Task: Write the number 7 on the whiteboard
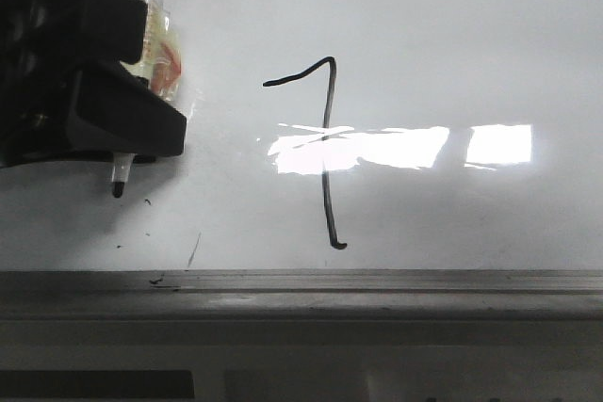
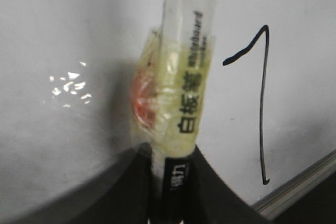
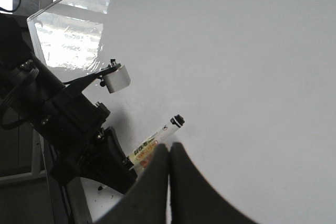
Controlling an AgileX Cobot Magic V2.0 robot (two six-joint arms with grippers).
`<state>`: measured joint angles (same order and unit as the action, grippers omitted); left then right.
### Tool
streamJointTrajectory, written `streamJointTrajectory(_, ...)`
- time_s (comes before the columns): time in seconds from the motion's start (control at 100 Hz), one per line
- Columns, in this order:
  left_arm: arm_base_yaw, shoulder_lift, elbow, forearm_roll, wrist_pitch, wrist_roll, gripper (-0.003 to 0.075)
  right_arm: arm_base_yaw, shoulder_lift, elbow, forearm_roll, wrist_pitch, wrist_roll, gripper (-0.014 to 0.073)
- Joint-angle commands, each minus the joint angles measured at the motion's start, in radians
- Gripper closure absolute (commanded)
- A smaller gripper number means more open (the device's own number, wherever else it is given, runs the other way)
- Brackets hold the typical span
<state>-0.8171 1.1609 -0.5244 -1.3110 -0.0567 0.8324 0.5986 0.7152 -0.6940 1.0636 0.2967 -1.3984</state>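
- Number 7 [image 1: 328,152] drawn in thin black line on the whiteboard [image 1: 471,35]: short wavy top stroke, long stem crossing the bright glare, tiny hook just above the grey ledge [image 1: 377,281].
- Looks complete as a digit; seen whole in the left wrist view too [image 2: 262,103].
- Left end effector [image 1: 141,82] clamped on the marker [image 1: 151,25], well to the left of the 7, marker upright with its black tip [image 1: 118,190] pointing down toward the ledge.
- Tip near the board, left of the stem; contact impossible to confirm from these views.
- Marker barrel wrapped in yellowish tape with an orange patch [image 2: 152,103], printed label visible.
- Right end effector [image 3: 169,182] fingers pressed together, gripping nothing, hanging away from the writing and facing the board from the side.
- A few small specks and a slanted scratch [image 1: 193,251] below the marker tip, left of the 7's hook; not part of the digit.
- Judged step: writing finished, marker clear of the digit.
- Next move likely calls for: drawing the left arm back from the board without dragging the tip across the surface, keeping the grip firm so no stray mark lands beside the 7.
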Motion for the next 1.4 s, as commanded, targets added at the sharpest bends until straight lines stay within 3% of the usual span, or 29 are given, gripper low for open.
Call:
streamJointTrajectory(0.0,0.017,0.021,-0.002,-0.017,-0.250,0.001,0.0741,0.003,-0.006,-0.029,0.035,-0.046,-0.004,0.0655)
streamJointTrajectory(0.48,0.017,0.100,-0.003,-0.017,-0.245,0.001,0.0733,0.003,-0.006,-0.029,0.045,-0.055,-0.004,0.0655)
streamJointTrajectory(0.72,0.017,0.100,-0.003,-0.020,-0.247,0.001,0.0479,0.003,-0.006,-0.029,0.047,-0.055,-0.004,0.0655)
streamJointTrajectory(0.95,0.017,0.100,-0.003,-0.016,-0.249,0.001,0.0407,0.003,-0.006,-0.029,0.050,-0.055,-0.004,0.0655)
streamJointTrajectory(1.17,0.017,0.087,-0.004,-0.012,-0.251,0.001,0.0112,0.003,-0.006,-0.029,0.061,-0.055,-0.004,0.0655)
streamJointTrajectory(1.39,0.017,-0.017,-0.004,0.037,-0.168,0.003,0.0093,0.001,-0.042,-0.027,0.061,-0.055,-0.004,0.0655)
